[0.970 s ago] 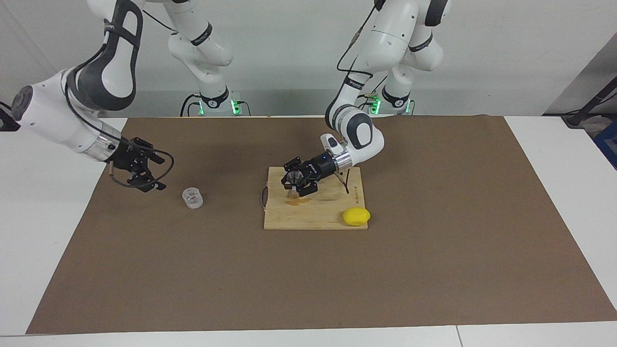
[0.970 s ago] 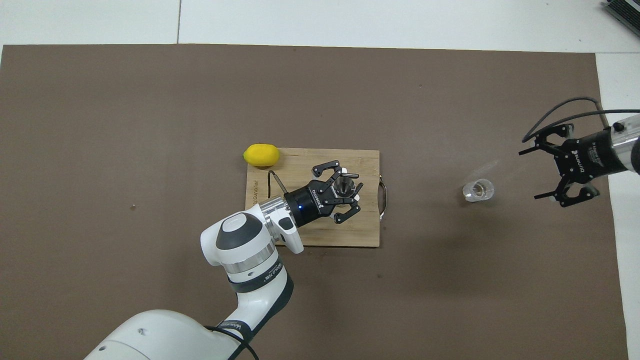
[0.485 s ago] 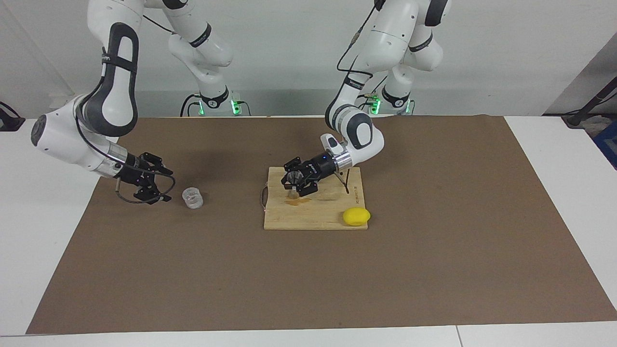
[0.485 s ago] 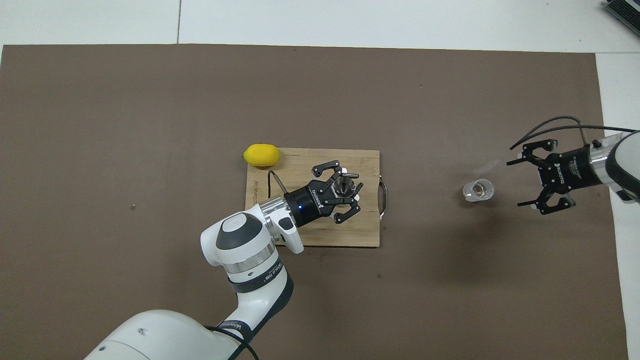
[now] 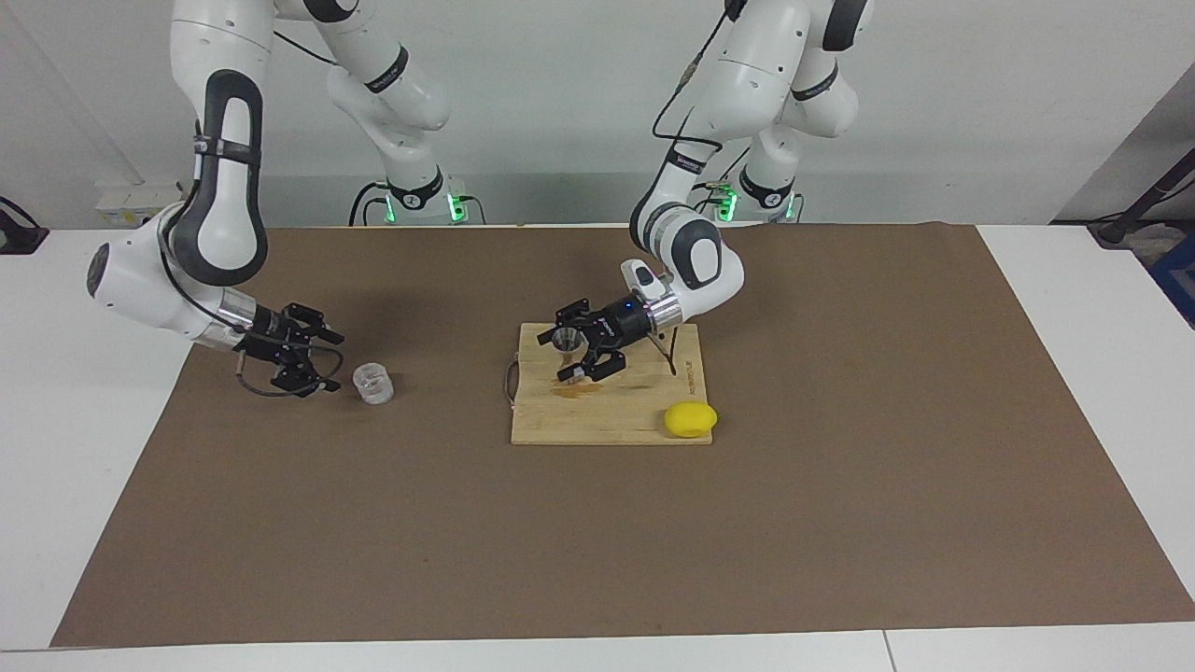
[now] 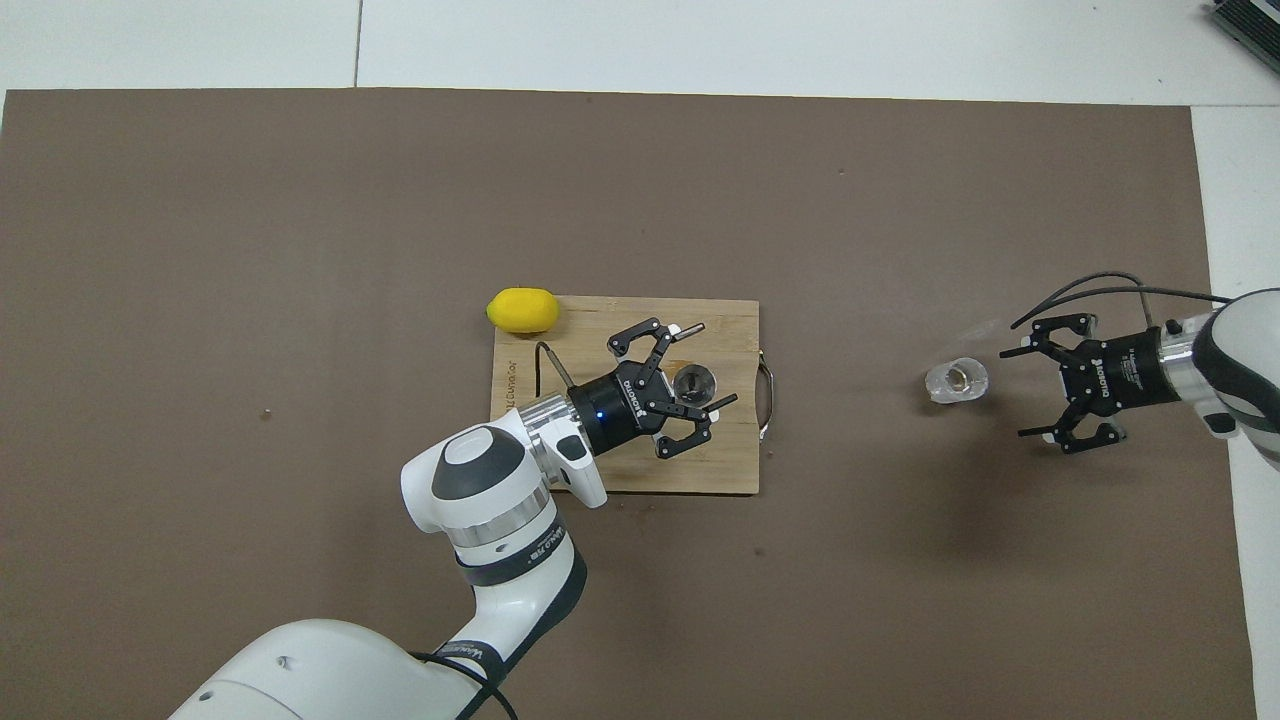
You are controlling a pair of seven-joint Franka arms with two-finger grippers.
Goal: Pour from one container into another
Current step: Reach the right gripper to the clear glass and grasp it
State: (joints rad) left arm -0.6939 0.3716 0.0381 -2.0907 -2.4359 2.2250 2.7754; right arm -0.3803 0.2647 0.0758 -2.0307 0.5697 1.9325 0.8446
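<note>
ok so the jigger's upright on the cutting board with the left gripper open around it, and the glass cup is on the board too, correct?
Not the cup. In the facing view the glass cup stands on the brown mat toward the right arm's end. The jigger is upright on the cutting board, left gripper open around it.

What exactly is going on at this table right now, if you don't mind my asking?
Two arms are setting up a pour. The left gripper is open around the metal jigger, which stands upright on the wooden cutting board. The right gripper is open, low beside the clear glass cup on the brown mat, not touching it. A lemon lies at the board's corner. Nothing is lifted, and no pouring is under way.
</note>
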